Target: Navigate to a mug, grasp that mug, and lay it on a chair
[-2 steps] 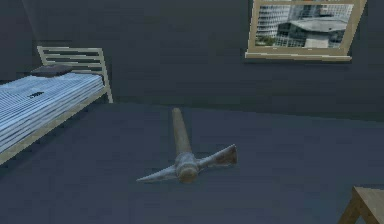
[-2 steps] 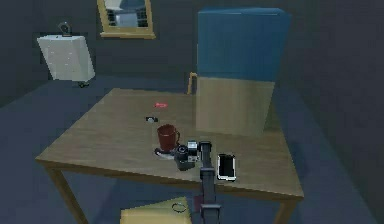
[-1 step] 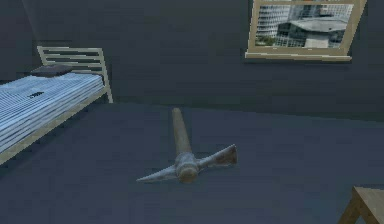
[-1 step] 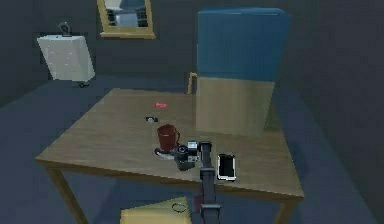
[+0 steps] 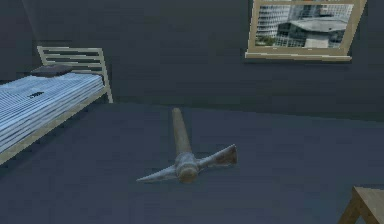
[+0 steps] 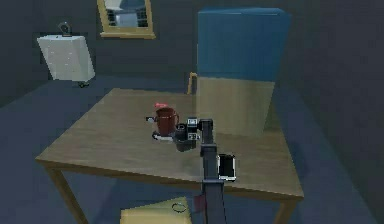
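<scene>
Nearest, the arm (image 6: 212, 185) crosses the near edge of the desk (image 6: 100, 135); the step looks to be the grasp, best done by centring the tool (image 6: 183, 135) on the red mug (image 6: 163, 121), which stands upright at the desk's middle, then lifting straight up. Arm stretched out over the desk, tool at the mug; whether it holds anything I cannot tell

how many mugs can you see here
1: a red mug on the table, near its middle. Others may be hidden.
</scene>
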